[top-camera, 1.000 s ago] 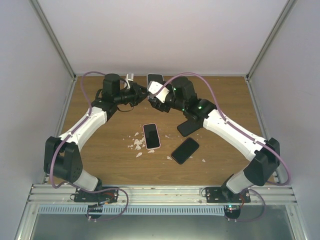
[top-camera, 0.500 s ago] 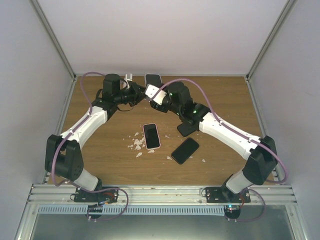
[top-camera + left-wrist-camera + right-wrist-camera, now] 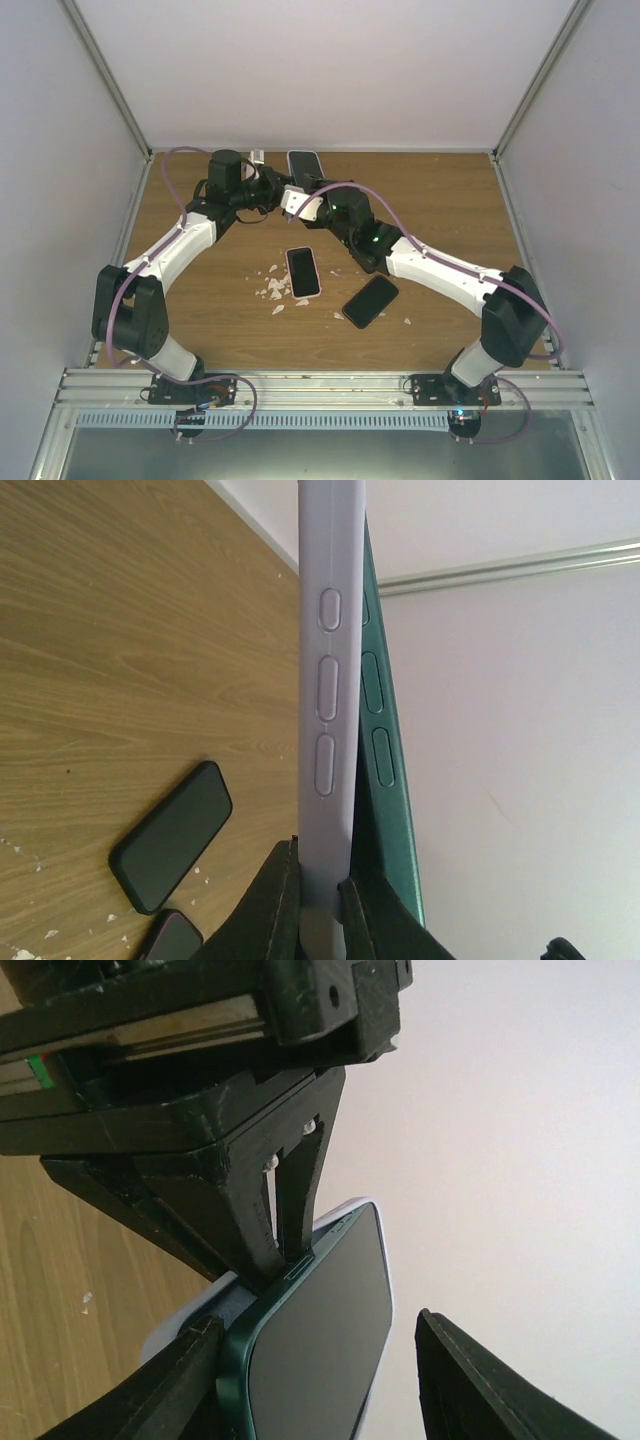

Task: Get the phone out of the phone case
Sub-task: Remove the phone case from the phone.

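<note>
In the left wrist view my left gripper point(image 3: 318, 865) is shut on the edge of the pale lilac phone case point(image 3: 326, 680), held upright. The dark green phone point(image 3: 385, 740) stands just beside the case, one side lifted off it. In the right wrist view the phone point(image 3: 320, 1360) shows its dark screen between my right gripper's point(image 3: 320, 1320) jaws. The left finger point(image 3: 190, 1380) touches the phone's green edge; the right finger point(image 3: 480, 1380) stands apart from it. From above, both grippers point(image 3: 275, 185) point(image 3: 298, 197) meet at the phone point(image 3: 305, 161) near the table's far edge.
A phone in a pink case point(image 3: 303, 271) and a black phone point(image 3: 370, 300) lie flat mid-table, with white scraps point(image 3: 272, 288) beside them. The white back wall point(image 3: 320, 70) rises just behind the held phone.
My right arm has swung left and slightly toward the front, bringing its jaws around the phone, and the jaws have narrowed. The left gripper has kept its hold on the case.
</note>
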Robot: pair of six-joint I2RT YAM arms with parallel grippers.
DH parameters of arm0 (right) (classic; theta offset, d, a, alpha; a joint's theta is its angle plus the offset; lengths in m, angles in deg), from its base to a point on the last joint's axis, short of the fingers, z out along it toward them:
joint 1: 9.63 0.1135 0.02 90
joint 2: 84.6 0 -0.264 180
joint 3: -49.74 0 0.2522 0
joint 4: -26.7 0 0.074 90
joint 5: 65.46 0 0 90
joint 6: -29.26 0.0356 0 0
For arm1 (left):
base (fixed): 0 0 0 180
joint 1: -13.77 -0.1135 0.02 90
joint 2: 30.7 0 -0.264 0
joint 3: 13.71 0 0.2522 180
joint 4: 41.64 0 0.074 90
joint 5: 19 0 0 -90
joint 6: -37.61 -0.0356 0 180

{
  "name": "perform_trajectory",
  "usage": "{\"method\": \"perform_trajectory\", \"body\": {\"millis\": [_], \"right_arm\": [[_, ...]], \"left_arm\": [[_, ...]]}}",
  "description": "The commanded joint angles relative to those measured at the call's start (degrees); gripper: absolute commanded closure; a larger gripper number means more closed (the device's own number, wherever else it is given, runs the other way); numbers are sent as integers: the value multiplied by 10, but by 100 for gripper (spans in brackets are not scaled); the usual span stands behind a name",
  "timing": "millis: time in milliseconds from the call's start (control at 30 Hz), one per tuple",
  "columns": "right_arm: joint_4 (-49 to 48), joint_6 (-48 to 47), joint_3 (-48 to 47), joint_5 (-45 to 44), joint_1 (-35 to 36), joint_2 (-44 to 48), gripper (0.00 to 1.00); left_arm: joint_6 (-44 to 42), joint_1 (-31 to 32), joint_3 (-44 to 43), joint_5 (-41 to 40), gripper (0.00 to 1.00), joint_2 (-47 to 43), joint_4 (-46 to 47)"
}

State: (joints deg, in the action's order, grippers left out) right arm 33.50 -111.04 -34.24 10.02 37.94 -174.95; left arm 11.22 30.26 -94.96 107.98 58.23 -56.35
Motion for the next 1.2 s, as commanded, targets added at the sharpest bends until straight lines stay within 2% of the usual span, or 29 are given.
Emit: {"method": "perform_trajectory", "body": {"millis": [0, 333, 533, 867, 1167], "right_arm": [[-41, -50, 11, -65, -9, -27, 50], [-111, -113, 23, -86, -9, -61, 63], [-103, -99, 9, -78, -26, -65, 71], [-81, -76, -12, -54, -41, -44, 99], [-1, 12, -63, -12, -41, 3, 100]], "left_arm": [[-6, 6, 2, 49, 100, -16, 65], [-22, 13, -3, 60, 100, -16, 58], [-32, 14, -1, 60, 100, -20, 46], [-54, 13, -1, 43, 100, -26, 21], [-99, 12, -9, 17, 100, -23, -21]]}}
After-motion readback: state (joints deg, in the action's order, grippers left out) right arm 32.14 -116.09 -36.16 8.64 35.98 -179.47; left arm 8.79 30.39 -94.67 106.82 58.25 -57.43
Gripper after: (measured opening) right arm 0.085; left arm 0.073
